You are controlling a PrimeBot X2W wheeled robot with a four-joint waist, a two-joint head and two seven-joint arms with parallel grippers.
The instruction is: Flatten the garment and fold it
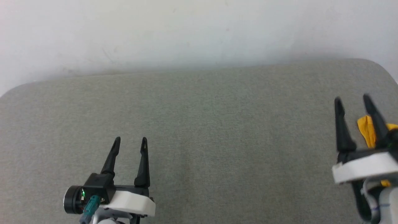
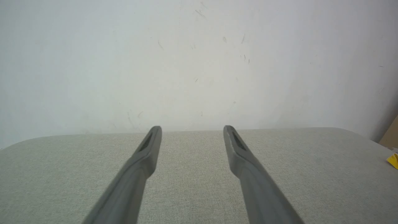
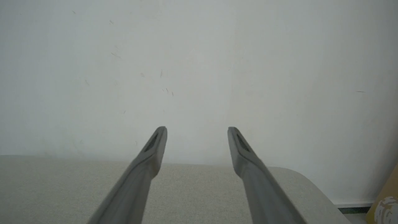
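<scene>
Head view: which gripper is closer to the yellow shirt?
The right gripper: the mustard-yellow fabric garment shows right beside it; the left gripper sits far off.

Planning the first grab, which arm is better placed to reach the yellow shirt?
Probably right. The yellow shirt lies beside the open right claw, partly behind its finger; the open left claw sits far across the grey table.

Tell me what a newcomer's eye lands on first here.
First, the scrap of mustard-yellow cotton garment at the head view's far right edge, partly behind the open right gripper. Next, the broad grey fabric-covered table stretching to a white wall, with the left gripper open at lower left, holding nothing.
</scene>
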